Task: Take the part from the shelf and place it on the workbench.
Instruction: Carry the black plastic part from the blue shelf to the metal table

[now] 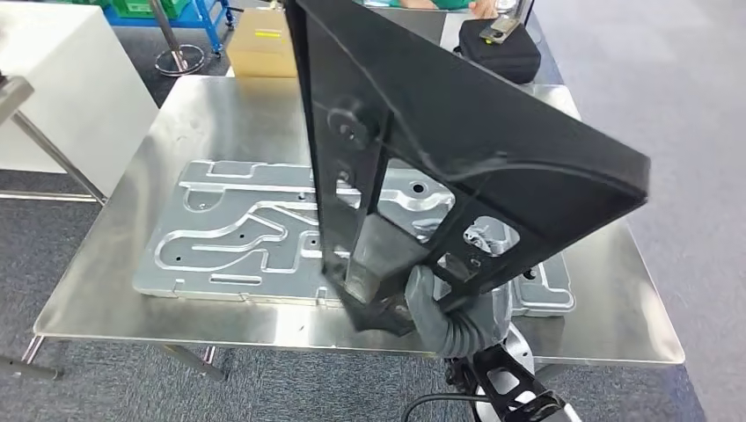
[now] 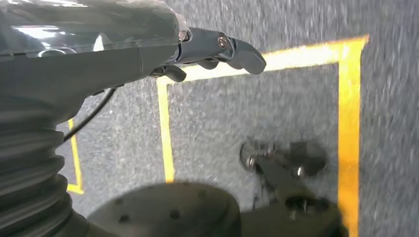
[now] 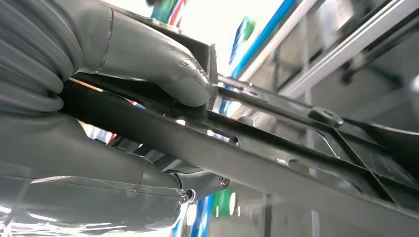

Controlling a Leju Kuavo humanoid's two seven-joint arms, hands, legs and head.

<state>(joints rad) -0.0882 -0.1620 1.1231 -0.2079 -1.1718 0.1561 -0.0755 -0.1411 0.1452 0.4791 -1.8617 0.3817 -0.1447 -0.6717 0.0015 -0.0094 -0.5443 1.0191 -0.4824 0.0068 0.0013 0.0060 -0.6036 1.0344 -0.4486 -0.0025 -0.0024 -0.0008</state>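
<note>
A large black plastic frame part (image 1: 457, 132) stands upright in front of me, above the steel workbench (image 1: 106, 264). My right hand (image 1: 435, 308) grips its lower edge from below. In the right wrist view the thumb (image 3: 163, 64) presses on one side of the black part (image 3: 276, 158) and the fingers clasp the other side. My left hand (image 2: 217, 49) hangs over the grey floor, fingers apart, holding nothing.
A stamped silver metal panel (image 1: 237, 229) lies flat on the workbench under the black part. A cardboard box (image 1: 262, 42) and a black bag (image 1: 501, 48) stand at the far edge. A white cabinet (image 1: 62, 88) is at the left. Yellow floor tape (image 2: 348, 123) marks the carpet.
</note>
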